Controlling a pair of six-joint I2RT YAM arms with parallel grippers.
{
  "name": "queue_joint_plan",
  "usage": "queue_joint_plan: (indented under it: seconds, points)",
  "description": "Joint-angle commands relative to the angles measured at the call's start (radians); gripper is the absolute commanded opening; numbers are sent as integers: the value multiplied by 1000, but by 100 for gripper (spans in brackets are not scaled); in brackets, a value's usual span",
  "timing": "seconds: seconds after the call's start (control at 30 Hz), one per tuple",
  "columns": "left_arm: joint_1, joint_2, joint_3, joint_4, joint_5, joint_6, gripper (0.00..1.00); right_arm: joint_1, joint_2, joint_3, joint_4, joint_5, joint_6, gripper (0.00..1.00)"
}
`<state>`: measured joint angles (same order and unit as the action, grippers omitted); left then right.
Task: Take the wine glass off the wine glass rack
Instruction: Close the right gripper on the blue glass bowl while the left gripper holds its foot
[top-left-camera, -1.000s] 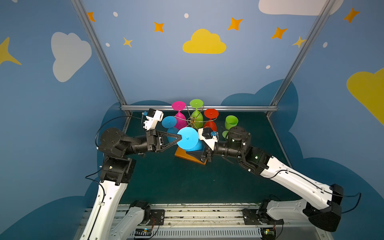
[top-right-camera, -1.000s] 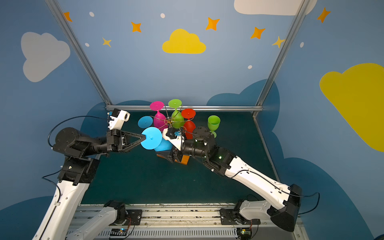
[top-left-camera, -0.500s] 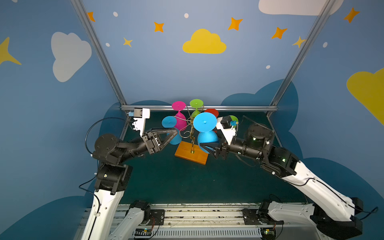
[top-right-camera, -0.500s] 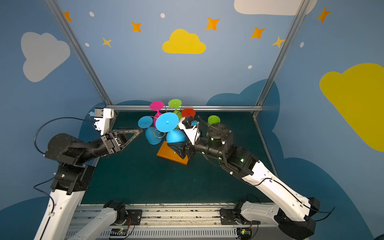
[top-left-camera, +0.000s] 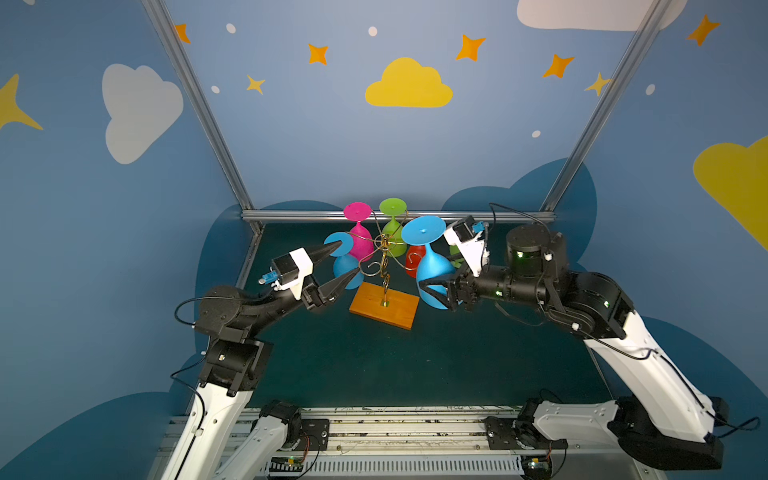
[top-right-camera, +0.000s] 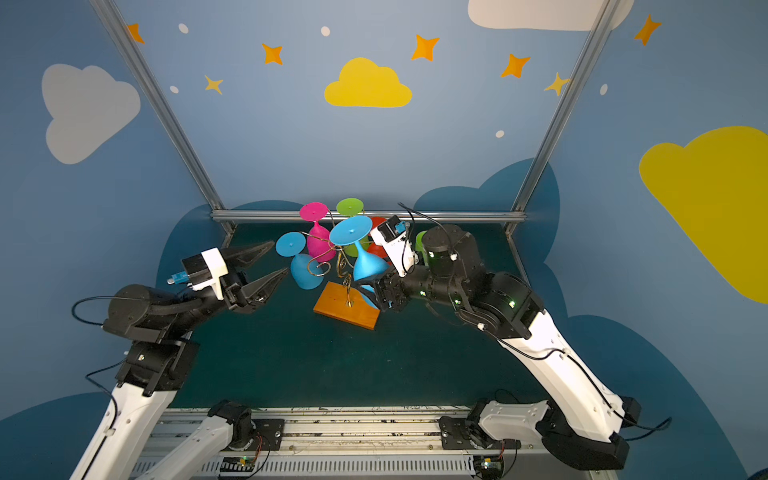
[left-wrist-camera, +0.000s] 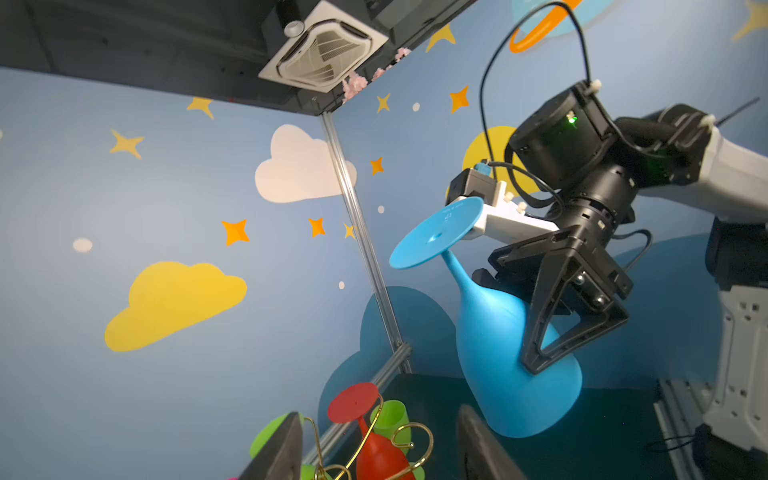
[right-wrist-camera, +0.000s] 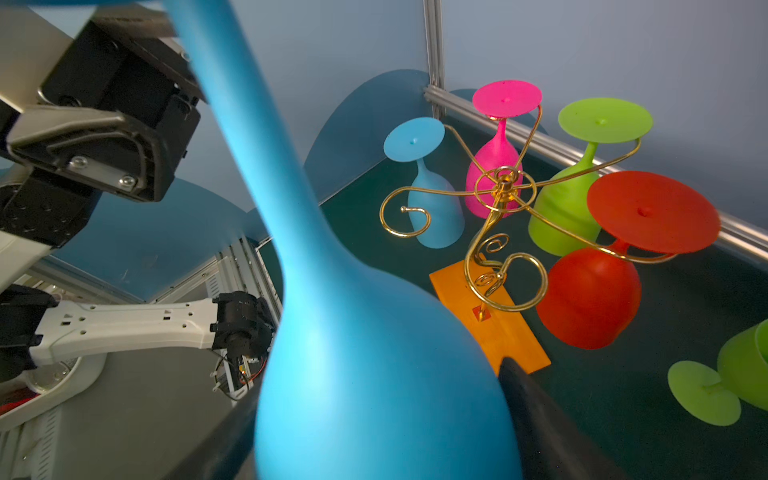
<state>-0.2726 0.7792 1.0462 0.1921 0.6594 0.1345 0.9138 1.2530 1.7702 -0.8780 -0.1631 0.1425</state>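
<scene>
**Item:** wine glass (top-left-camera: 430, 266), blue.
**Location:** off the rack (top-left-camera: 399, 309) and just to its right. It is tilted, foot up and bowl down, and no wire arm touches it.
**Holder:** right hand (top-left-camera: 434, 296), clamped across the bowl.
**Left hand** (top-left-camera: 348, 258): jaws apart and empty, just beside the small blue glass (top-right-camera: 307, 272) hanging on the rack's left side.

**Hazards, as judged from here:**
- Slip — the bowl looks smooth and tapers toward the stem, so a jolt could slide it out of the grip.
- Collision — the red glass (right-wrist-camera: 590, 299) hangs close by. A swing back toward the rack could clip it or snag a wire arm (the stand looks light enough to tip).
- Left hand — a forward nudge could knock the small blue glass off its hook.
- Set-down — a green glass (right-wrist-camera: 744, 365) stands on the bench (top-left-camera: 374, 365) to the right, crowding that side.
</scene>
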Motion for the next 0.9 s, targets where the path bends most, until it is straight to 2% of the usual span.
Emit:
queue_joint_plan:
  seconds: [0.0,0.37,0.57,0.73,0.87]
  points:
    - [-14,34,24,65,40,185,55,1,26,35,-55,-50,13,30]
    - [-67,148,58,116,65,259,52,21,122,76,-56,-120,22,27]
    - [-80,198,79,138,34,274,50,33,173,97,-67,-141,22,26]
    - [-89,213,84,107,51,288,40,37,196,101,-64,-153,25,26]
    - [-91,202,74,77,38,307,28,42,199,103,-59,-152,30,25]
